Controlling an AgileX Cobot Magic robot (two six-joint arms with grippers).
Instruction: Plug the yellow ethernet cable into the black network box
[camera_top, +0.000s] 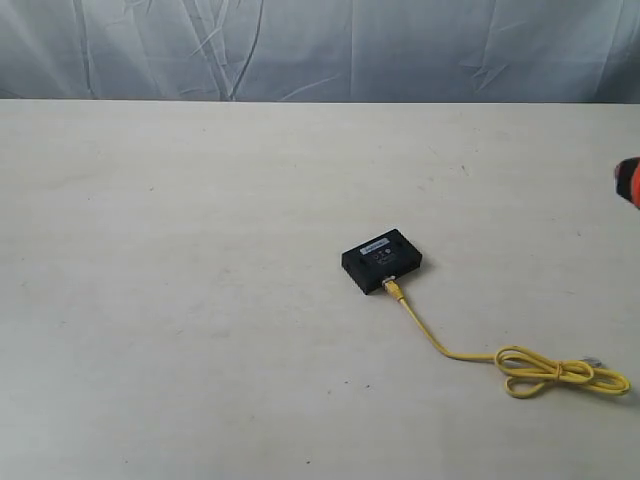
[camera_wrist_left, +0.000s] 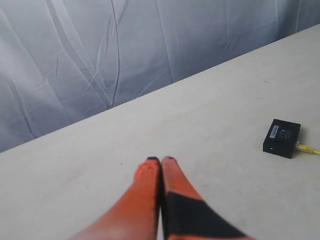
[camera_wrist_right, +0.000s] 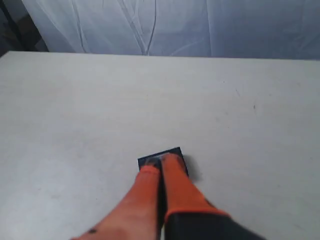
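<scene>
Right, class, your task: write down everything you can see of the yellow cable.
The cable is a thin, bright yellow cord, rubbery-looking, lying slack on the pale table. One end, with a small plug, meets the near side of the black box and looks plugged in, though the port itself is too small to see. From there it runs out straight, then gathers into a loose flat coil. A pale connector ends it beside the coil. Only box and table touch it.

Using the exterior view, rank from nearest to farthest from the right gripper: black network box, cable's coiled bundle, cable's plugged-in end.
1. Coiled bundle, lower right, on the right gripper's side.
2. Plugged-in end, at the box's front.
3. Black network box, centre.
</scene>
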